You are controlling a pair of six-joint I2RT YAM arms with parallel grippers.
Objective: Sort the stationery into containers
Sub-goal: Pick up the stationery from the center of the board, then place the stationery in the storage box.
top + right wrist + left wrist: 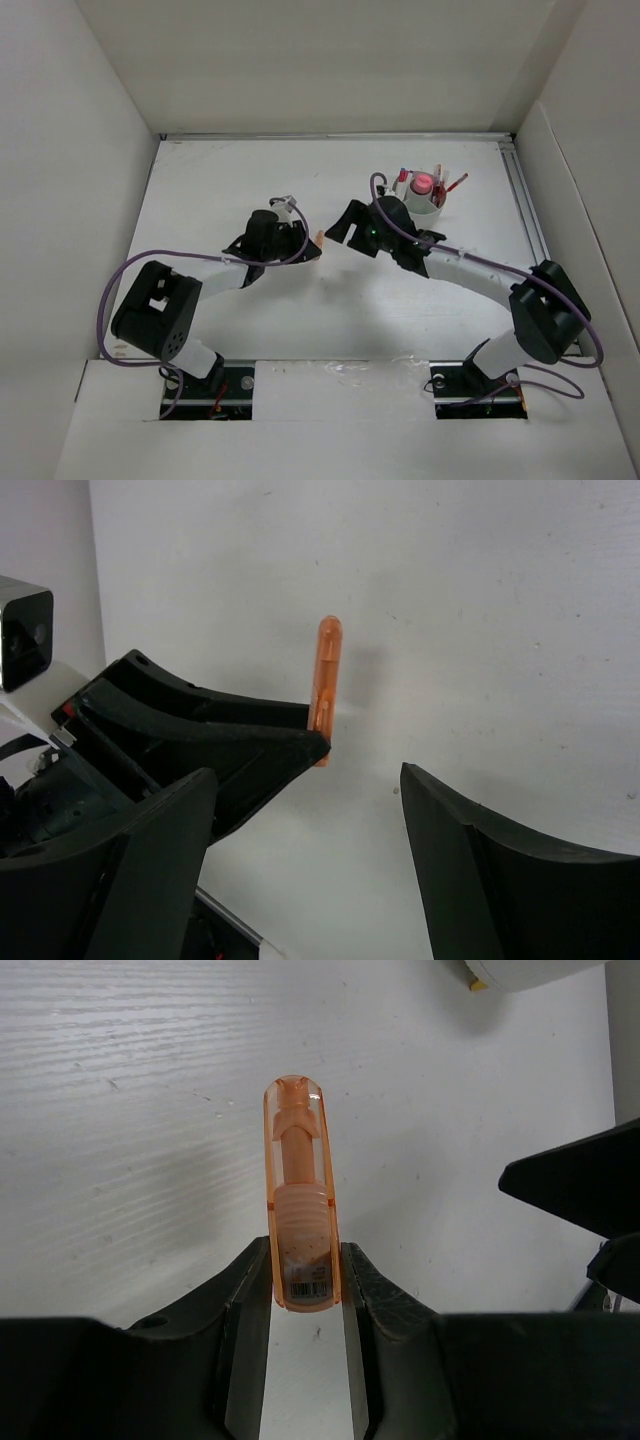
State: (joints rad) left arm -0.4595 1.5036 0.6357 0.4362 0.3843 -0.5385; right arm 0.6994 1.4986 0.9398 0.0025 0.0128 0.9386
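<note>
My left gripper (313, 248) is shut on a short translucent orange piece (300, 1200), which sticks out past the fingertips above the white table; it also shows in the right wrist view (326, 680) and as a small orange tip in the top view (320, 238). My right gripper (340, 228) is open and empty, just right of the orange piece and facing the left gripper. The round white tub (424, 196) stands behind the right arm and holds red pens, a marker and a pink piece.
White walls enclose the table on three sides. A metal rail (528, 215) runs along the right edge. Purple cables loop from both arms. The left gripper's black fingers (200, 730) fill the left of the right wrist view.
</note>
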